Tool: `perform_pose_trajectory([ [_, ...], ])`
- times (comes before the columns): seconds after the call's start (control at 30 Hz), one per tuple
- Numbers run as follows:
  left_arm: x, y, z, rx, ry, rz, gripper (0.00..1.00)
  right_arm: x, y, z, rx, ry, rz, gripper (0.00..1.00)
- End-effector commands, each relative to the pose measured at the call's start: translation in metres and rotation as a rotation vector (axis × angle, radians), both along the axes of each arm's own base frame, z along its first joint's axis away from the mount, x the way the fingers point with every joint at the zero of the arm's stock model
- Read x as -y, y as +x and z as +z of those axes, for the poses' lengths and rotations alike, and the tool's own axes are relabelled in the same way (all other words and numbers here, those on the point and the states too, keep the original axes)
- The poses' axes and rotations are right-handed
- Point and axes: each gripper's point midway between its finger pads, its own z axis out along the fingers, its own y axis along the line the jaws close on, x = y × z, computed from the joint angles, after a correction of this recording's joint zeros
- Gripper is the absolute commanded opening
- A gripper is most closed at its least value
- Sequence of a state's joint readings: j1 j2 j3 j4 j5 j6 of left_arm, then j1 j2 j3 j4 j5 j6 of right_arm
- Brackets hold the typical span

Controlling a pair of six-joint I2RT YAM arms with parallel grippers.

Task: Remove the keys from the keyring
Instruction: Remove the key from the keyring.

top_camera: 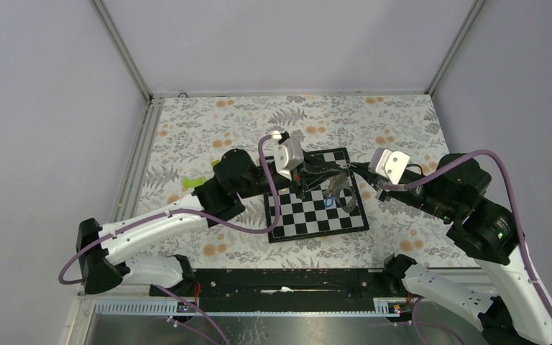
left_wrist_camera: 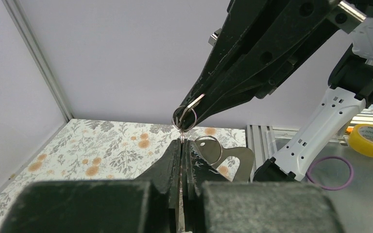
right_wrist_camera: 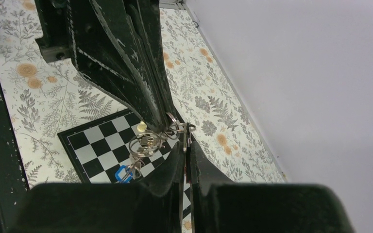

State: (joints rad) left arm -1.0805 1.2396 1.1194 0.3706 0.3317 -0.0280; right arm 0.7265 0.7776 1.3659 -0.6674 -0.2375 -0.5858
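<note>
Both grippers meet above the far right part of the chessboard (top_camera: 295,215). My left gripper (top_camera: 321,175) (left_wrist_camera: 182,141) is shut on a thin metal ring of the keyring. The larger rings (right_wrist_camera: 145,143) and the blue carabiner (right_wrist_camera: 123,174) (top_camera: 328,195) hang below it, and the flat grey metal piece hangs well above the board. My right gripper (top_camera: 343,173) (right_wrist_camera: 187,141) is shut on a thin silvery key seen edge-on, still linked to the small rings (left_wrist_camera: 184,118). A flat silvery piece (left_wrist_camera: 235,156) with a ring hangs beside the left fingers.
A pale pawn (right_wrist_camera: 141,127) stands on the board near the rings. A lime-green piece (top_camera: 194,182) lies on the floral cloth left of the left arm. A yellow tape roll (left_wrist_camera: 369,140) and a purple ring (left_wrist_camera: 330,172) lie off the table. Walls close three sides.
</note>
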Motion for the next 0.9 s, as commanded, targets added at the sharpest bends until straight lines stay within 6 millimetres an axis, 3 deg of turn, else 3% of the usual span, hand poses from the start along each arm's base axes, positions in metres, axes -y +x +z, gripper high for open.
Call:
perform_pose_trajectory([
  [0.0, -0.020, -0.004, 0.035, 0.045, -0.061, 0.031, 0.00, 0.008, 0.007, 0.021, 0.090, 0.038, -0.048, 0.00],
  [0.57, -0.035, -0.005, 0.044, 0.094, -0.054, 0.070, 0.00, 0.006, 0.002, 0.004, 0.067, 0.038, -0.030, 0.00],
  [0.87, -0.028, -0.006, 0.021, 0.125, 0.064, 0.045, 0.00, 0.002, -0.008, 0.020, 0.109, 0.094, 0.022, 0.00],
])
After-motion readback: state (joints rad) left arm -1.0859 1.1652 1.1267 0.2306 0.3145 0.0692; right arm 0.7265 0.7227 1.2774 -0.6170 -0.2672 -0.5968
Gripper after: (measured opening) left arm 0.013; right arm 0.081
